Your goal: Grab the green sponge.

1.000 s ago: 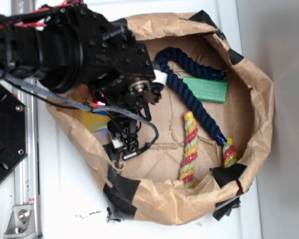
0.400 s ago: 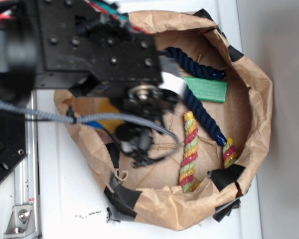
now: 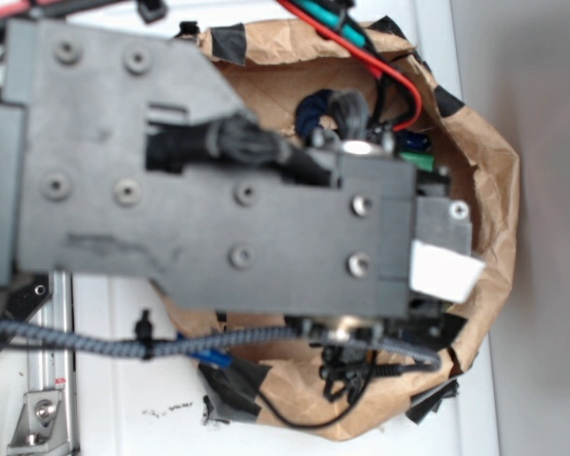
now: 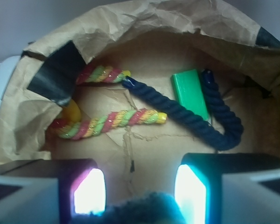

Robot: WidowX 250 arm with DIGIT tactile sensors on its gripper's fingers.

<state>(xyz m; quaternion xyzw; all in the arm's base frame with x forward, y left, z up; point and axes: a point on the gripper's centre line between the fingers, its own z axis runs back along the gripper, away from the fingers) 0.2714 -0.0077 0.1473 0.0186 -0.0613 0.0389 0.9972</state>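
Sponge handling looks easy: the green sponge (image 4: 190, 92), upper right of the wrist frame beside the blue rope (image 4: 196, 116), seems light and squashy; pinch its long sides. The tool (image 4: 140, 189) stands apart, empty.

Ahead of the open claw (image 4: 140, 186) lay one green sponge (image 4: 191, 92), to its front right. One dark blue rope (image 4: 186, 114) curled around it. One red-yellow-green twisted rope (image 4: 109, 122) showed front left, bent into two arms, though it may have been two pieces. One brown paper bag (image 4: 144, 23) held them all, with at least two black tape patches (image 4: 58, 74).
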